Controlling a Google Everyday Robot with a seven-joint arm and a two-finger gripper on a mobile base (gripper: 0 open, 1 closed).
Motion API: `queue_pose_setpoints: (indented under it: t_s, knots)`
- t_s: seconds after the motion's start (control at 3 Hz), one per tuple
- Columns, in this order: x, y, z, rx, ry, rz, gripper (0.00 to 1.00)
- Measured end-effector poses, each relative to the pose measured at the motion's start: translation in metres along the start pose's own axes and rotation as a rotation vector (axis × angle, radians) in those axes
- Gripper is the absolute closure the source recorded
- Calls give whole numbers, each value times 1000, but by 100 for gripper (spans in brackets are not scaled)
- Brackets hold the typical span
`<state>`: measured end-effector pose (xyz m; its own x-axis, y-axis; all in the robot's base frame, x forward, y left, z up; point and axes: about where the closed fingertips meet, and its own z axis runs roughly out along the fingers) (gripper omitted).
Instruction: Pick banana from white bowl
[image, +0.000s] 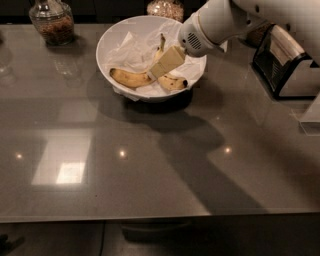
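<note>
The white bowl, lined with crumpled white paper, stands at the back middle of the grey table. Two bananas lie in it. The banana is the longer one on the right, with its thin stem pointing to the back and its black tip toward the front right. A shorter curved banana lies to its left. My gripper reaches in from the upper right on the white arm. It sits over the middle of the longer banana and hides that part. I cannot tell whether it touches the banana.
A glass jar with brown contents stands at the back left. Another jar stands behind the bowl. A black and silver appliance stands at the right. The table's front edge runs across the bottom.
</note>
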<state>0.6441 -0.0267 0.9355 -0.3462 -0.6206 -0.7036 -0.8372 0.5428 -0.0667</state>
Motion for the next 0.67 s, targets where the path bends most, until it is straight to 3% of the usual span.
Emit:
queue_pose_setpoints:
  t_s: [0.67]
  knots:
    - [5,-18,42,15,89,18,27]
